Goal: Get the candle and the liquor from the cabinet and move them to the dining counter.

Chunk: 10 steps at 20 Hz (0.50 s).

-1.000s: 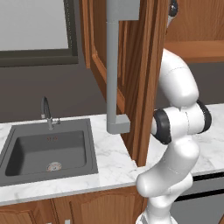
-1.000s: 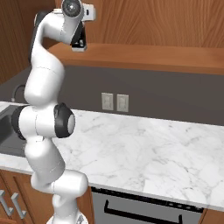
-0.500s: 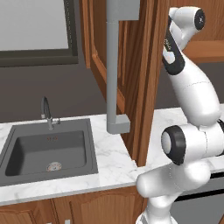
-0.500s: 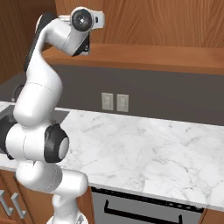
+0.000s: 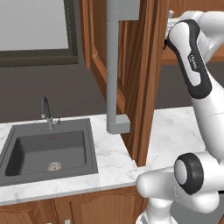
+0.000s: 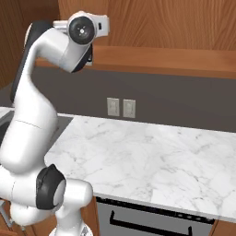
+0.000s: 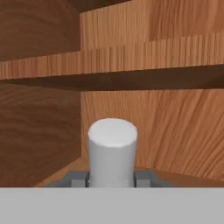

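The candle (image 7: 113, 146), a pale cream pillar, stands upright in the hand view with its base hidden below the frame. My gripper (image 7: 112, 179) has a grey fingertip (image 7: 77, 179) pressed to each side of the candle, so it is shut on it. Behind the candle are the cabinet's reddish-brown back wall and a shelf (image 7: 148, 57) above. In the left base view the cabinet's open door (image 5: 146, 74) with its long grey bar handle (image 5: 113, 65) hangs in front of my raised arm (image 5: 192, 57). The liquor and the dining counter are out of view.
A grey sink (image 5: 43, 151) with a dark faucet (image 5: 46, 113) is set in the marble worktop at the left. To the right, the worktop (image 6: 156, 156) runs under a wall with two outlets (image 6: 120, 107). An oven front (image 6: 152, 220) sits below.
My arm has lowered its elbow, while the hand has stayed high at the cabinet. The open door and sink have not moved.
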Tool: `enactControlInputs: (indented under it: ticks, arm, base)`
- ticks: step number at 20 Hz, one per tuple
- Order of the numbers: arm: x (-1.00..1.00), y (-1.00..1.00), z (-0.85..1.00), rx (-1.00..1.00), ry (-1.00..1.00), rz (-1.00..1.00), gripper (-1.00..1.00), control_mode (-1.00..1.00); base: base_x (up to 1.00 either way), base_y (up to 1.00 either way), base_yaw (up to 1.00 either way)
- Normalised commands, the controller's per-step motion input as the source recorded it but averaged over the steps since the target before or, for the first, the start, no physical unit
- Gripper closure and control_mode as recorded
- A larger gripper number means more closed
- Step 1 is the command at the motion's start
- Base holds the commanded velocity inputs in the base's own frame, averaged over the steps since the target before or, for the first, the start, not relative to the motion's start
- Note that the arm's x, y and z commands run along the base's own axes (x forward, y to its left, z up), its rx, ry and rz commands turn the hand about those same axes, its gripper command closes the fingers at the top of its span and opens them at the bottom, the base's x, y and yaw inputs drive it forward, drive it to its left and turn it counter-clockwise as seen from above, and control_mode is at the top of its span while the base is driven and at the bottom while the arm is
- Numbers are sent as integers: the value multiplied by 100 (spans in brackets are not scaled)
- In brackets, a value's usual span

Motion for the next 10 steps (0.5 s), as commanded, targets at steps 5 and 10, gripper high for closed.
enactControlInputs:
  ticks: [5, 10]
  arm:
    - [-100, -8, 18, -4, 0, 0, 100, -100]
    - [-100, -25, 2, -6, 0, 1, 100, -100]
  base:
    - [0, 0, 0]
    - [0, 0, 0]
